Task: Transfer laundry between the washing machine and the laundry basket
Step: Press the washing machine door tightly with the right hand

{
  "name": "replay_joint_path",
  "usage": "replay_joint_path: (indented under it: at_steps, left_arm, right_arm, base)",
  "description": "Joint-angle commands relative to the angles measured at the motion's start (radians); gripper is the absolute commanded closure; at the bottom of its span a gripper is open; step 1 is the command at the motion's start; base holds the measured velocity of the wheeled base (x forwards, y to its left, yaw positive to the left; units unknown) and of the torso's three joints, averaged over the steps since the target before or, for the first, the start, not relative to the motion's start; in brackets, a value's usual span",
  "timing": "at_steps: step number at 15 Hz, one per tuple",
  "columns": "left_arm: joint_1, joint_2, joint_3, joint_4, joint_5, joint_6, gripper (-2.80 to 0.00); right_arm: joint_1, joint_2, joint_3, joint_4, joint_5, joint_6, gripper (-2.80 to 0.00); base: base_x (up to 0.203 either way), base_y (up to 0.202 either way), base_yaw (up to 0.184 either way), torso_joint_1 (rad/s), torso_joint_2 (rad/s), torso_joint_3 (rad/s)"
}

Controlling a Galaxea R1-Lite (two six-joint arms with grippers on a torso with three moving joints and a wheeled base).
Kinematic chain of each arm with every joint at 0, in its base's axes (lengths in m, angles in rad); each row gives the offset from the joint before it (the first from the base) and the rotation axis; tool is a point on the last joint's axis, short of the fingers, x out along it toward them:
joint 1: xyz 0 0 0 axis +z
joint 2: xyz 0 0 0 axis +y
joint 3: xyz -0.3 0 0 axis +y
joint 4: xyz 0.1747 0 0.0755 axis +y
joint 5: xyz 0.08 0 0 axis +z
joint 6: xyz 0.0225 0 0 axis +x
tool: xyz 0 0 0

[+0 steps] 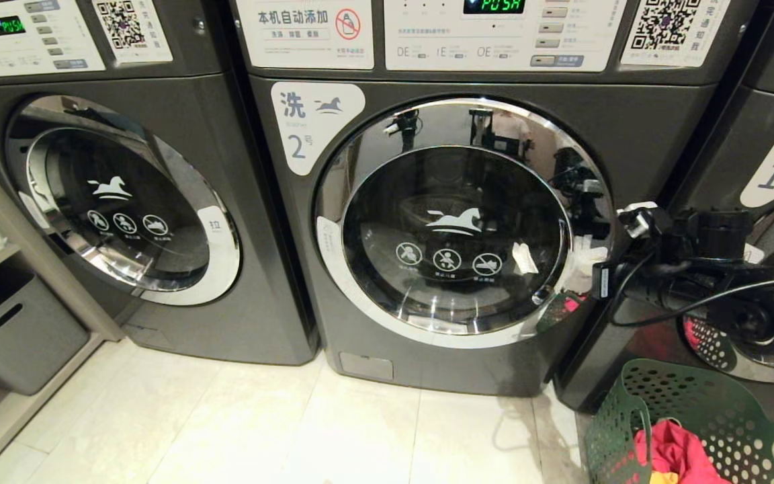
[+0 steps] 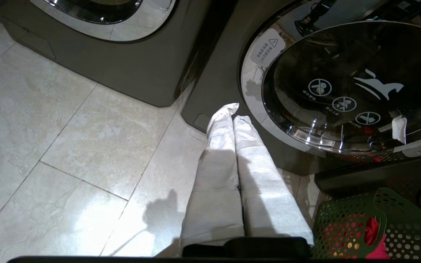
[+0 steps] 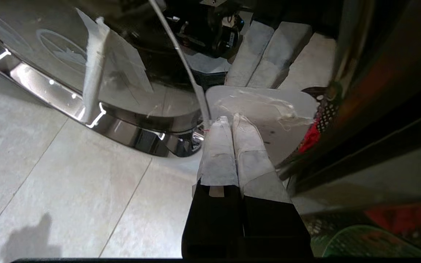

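right end effector (image 3: 231,122) pinched closed at washing machine (image 1: 427,376) door edge, laundry basket (image 1: 612,430) below

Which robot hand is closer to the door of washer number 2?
Right. The right gripper is shut at the door edge. The left gripper, also shut, hangs over the floor below it.

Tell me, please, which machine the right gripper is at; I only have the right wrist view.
Observer: The washing machine labelled 2; the right gripper is at the right edge of its door.
Operator: Is the door open?
Observer: No, it looks closed.
Operator: And the left gripper?
Observer: The left gripper is shut and empty, above the floor, pointing toward that machine's lower left corner.
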Motion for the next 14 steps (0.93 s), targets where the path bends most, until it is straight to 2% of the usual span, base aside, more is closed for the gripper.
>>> replay_joint_path:
  at_steps: [1,3,6,10,12,14]
  left_arm:
    - [0.000,0.003,0.006,0.001,0.003,-0.003,0.00]
    - [0.000,-0.003,0.021,0.001,0.003,-0.003,0.00]
    - [0.000,-0.058,0.081,0.016,0.023,-0.001,0.00]
    - [0.004,-0.193,0.160,0.153,0.068,-0.003,0.00]
    - [0.045,-0.250,0.174,0.229,0.070,-0.003,0.00]
    - [0.080,-0.272,0.177,0.259,0.069,-0.003,0.00]
  right_arm:
    - [0.002,0.098,-0.060,-0.044,-0.029,-0.002,0.00]
    - [0.005,0.170,-0.118,-0.100,-0.074,-0.006,0.00]
    - [0.009,0.214,-0.162,-0.117,-0.108,-0.009,0.00]
    - [0.010,0.227,-0.185,-0.120,-0.130,-0.006,0.00]
    - [0.012,0.205,-0.162,-0.119,-0.132,-0.008,0.00]
    - [0.030,0.120,-0.077,-0.108,-0.124,-0.011,0.00]
  base:
    - [0.000,0.000,0.000,0.000,0.00,0.000]
    - [0.000,0.000,0.000,0.000,0.00,0.000]
    - [0.000,0.000,0.000,0.000,0.00,0.000]
    - [0.000,0.000,0.000,0.000,0.00,0.000]
    - [0.000,0.000,0.000,0.000,0.00,0.000]
    - [0.000,0.000,0.000,0.000,0.00,0.000]
